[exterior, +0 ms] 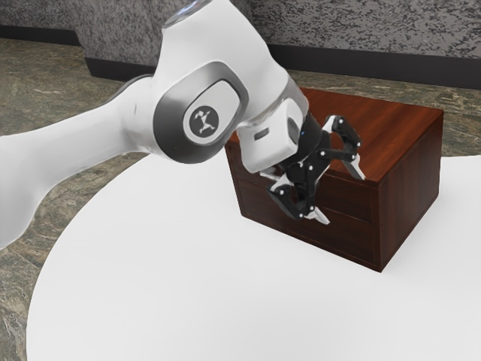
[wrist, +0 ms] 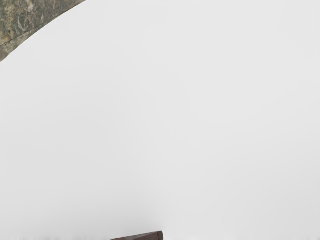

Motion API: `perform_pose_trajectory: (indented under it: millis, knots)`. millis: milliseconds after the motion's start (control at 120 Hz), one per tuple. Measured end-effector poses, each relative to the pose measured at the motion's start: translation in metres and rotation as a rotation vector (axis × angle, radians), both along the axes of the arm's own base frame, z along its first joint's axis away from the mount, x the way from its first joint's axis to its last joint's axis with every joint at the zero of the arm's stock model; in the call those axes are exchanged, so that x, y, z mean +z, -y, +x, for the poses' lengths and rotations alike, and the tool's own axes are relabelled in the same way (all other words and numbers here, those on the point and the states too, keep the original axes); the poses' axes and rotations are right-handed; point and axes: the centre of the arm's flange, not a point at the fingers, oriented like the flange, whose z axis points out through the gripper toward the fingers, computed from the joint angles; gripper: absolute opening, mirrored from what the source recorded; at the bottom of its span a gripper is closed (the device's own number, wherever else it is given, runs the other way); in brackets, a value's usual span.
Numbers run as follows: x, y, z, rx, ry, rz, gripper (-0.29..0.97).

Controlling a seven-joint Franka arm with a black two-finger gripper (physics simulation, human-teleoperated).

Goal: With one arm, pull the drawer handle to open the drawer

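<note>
Approach step in hand — gripper (exterior: 340, 193) held spread apart at the drawer (exterior: 365, 200) front; handle probably hidden behind it — closure on it needed next, then a pull

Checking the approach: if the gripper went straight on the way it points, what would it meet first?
Probably the front of the wooden drawer box, which the open gripper overlaps in the exterior view. Depth is unclear; it might reach the table.
</note>
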Motion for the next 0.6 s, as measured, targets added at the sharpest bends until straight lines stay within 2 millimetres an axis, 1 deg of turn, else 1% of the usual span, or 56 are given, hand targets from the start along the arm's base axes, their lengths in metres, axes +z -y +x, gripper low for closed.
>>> perform_pose_trajectory:
  millis: [25, 50, 100, 150, 258, 292, 317, 375, 533, 600]
  knots:
    - [0.0, 0.003, -0.001, -0.008, 0.002, 0.003, 0.6]
    - [0.0, 0.001, 0.0, -0.007, 0.004, 0.008, 0.6]
    - [0.0, -0.014, 0.005, 0.012, 0.009, 0.018, 0.59]
    - [-0.002, -0.04, 0.011, 0.05, 0.01, 0.028, 0.59]
    - [-0.006, -0.108, 0.025, 0.153, 0.007, 0.044, 0.58]
    - [-0.007, -0.121, 0.026, 0.173, 0.006, 0.047, 0.58]
    - [-0.008, -0.128, 0.027, 0.181, 0.006, 0.049, 0.58]
    - [-0.009, -0.129, 0.027, 0.179, 0.006, 0.052, 0.58]
    - [-0.013, -0.104, 0.026, 0.131, 0.003, 0.057, 0.57]
    - [-0.018, -0.107, 0.029, 0.134, -0.005, 0.058, 0.57]
